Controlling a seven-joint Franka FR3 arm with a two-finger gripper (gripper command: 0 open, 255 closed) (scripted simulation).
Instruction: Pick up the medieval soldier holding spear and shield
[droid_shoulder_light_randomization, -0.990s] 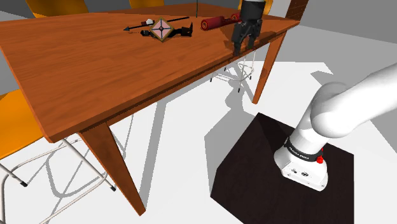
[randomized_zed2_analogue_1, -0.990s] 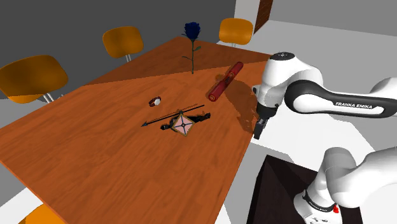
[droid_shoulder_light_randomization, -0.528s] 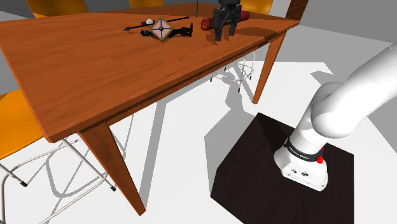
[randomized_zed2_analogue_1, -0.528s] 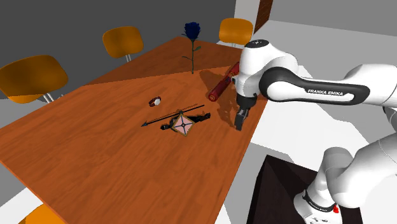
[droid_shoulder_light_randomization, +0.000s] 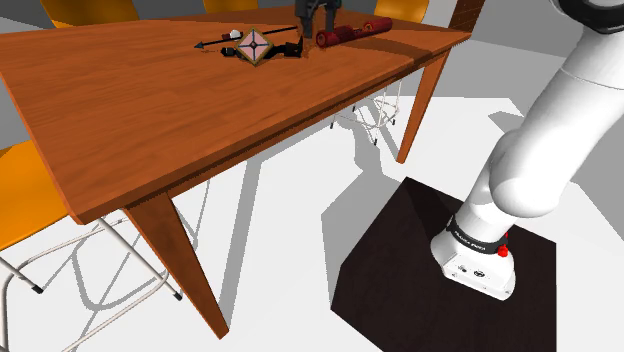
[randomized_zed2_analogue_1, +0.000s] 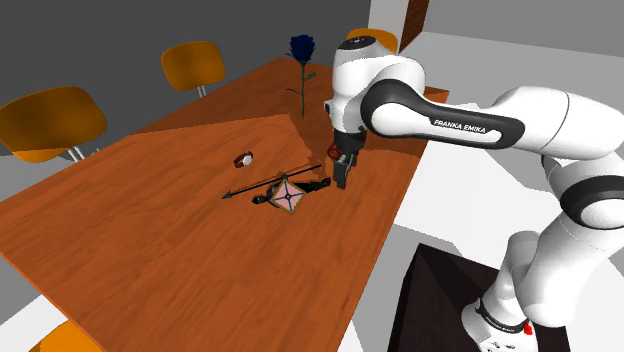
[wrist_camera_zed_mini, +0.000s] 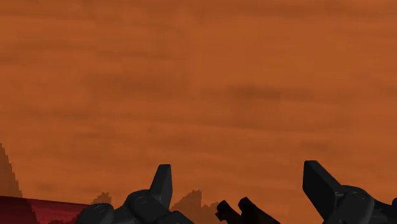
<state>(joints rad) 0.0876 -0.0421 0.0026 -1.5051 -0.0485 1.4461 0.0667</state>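
– Soldier figure (randomized_zed2_analogue_1: 287, 192): where is it?
– Lying flat on the wooden table (randomized_zed2_analogue_1: 200, 260), diamond shield facing up.
– And the gripper (randomized_zed2_analogue_1: 341, 180)?
– Just beside the figure's dark end, fingers apart, holding nothing. Beyond them lies a red cylinder (droid_shoulder_light_randomization: 350, 32), then a dark blue rose (randomized_zed2_analogue_1: 302, 50) stands.

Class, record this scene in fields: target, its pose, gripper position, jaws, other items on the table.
target: soldier figure with spear and shield
pose: lying flat on the wooden table
gripper: beside the figure, on the second exterior view's right, low over the table
jaws: open, holding nothing
other items: red cylinder, blue rose, small round object
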